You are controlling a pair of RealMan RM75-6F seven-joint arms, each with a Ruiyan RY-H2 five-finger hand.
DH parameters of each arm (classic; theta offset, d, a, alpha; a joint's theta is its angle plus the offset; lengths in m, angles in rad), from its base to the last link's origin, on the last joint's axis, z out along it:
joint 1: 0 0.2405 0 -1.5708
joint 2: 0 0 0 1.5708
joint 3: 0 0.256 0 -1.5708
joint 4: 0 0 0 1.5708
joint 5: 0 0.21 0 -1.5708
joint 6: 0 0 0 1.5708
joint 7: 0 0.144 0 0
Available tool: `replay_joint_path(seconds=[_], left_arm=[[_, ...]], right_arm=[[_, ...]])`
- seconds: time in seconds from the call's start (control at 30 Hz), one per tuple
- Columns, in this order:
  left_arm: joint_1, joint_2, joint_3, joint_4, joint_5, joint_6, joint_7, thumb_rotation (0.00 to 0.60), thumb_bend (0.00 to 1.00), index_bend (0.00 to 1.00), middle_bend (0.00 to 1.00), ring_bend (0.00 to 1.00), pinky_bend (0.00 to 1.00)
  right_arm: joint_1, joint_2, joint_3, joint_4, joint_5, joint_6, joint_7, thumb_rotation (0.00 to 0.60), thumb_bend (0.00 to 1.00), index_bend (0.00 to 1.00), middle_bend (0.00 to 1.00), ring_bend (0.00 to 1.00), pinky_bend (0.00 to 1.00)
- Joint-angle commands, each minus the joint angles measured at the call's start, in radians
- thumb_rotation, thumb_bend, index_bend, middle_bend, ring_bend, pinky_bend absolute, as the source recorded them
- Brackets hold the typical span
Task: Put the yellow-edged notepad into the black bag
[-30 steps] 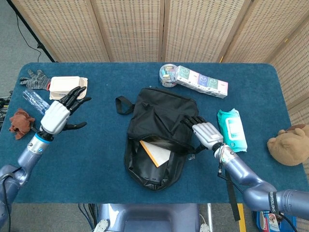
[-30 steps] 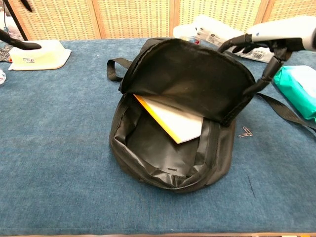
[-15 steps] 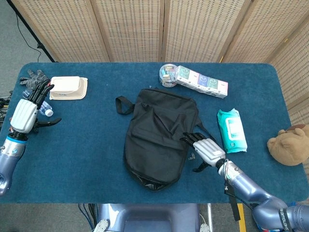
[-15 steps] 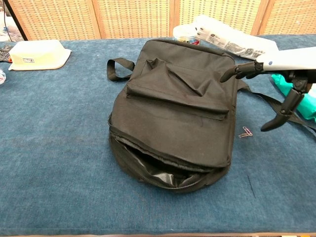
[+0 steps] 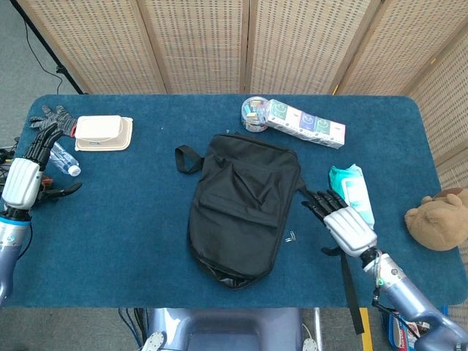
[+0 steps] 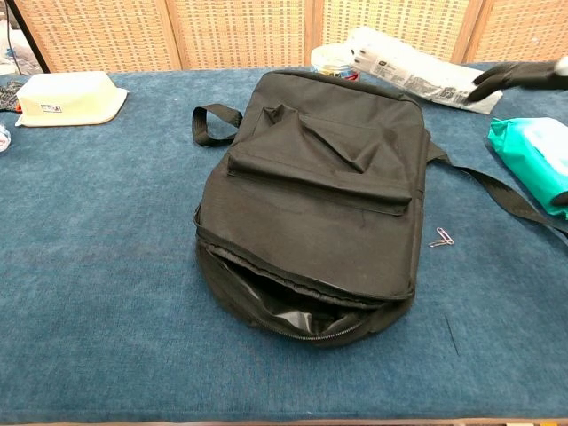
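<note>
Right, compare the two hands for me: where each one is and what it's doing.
The left hand is at the table's far left edge, beside the clear bottle, while the right hand is right of the black bag, next to the teal wipes pack. The left hand points toward the grey glove; the right hand's fingers point toward the bag's strap side. Both are open, holding nothing, with neither touching the bag.

black bag (image 5: 241, 208) flat, mid-table | left hand (image 5: 22, 181) empty, far left | right hand (image 5: 345, 223) empty, beside wipes pack (image 5: 352, 194)
</note>
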State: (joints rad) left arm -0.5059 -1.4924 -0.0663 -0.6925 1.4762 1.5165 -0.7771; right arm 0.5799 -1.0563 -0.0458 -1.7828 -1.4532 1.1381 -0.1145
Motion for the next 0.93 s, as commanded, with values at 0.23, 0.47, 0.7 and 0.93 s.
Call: replay_joint_path(seconds=[0.23, 0.47, 0.7, 0.93], left_arm=[[0.094, 0.129, 0.003, -0.269, -0.039, -0.028, 0.207, 0.600, 0.00, 0.00, 0.00, 0.00, 0.14], [0.169, 0.221, 0.032, -0.490, -0.091, -0.080, 0.328, 0.600, 0.00, 0.00, 0.00, 0.00, 0.02], [0.223, 0.312, 0.037, -0.709, -0.142, -0.104, 0.464, 0.600, 0.00, 0.00, 0.00, 0.00, 0.00], [0.252, 0.362, 0.048, -0.821, -0.161, -0.118, 0.616, 0.600, 0.00, 0.00, 0.00, 0.00, 0.00]], right_arm=[[-0.192, -0.050, 0.025, 0.189, -0.033, 0.275, -0.014, 0.600, 0.00, 0.00, 0.00, 0.00, 0.00], [-0.292, -0.064, 0.033, 0.219, 0.051, 0.331, 0.030, 0.600, 0.00, 0.00, 0.00, 0.00, 0.00], [-0.377, -0.092, 0.027, 0.228, 0.064, 0.386, 0.046, 0.600, 0.00, 0.00, 0.00, 0.00, 0.00], [-0.411, -0.080, 0.043, 0.207, 0.059, 0.407, 0.018, 0.600, 0.00, 0.00, 0.00, 0.00, 0.00]])
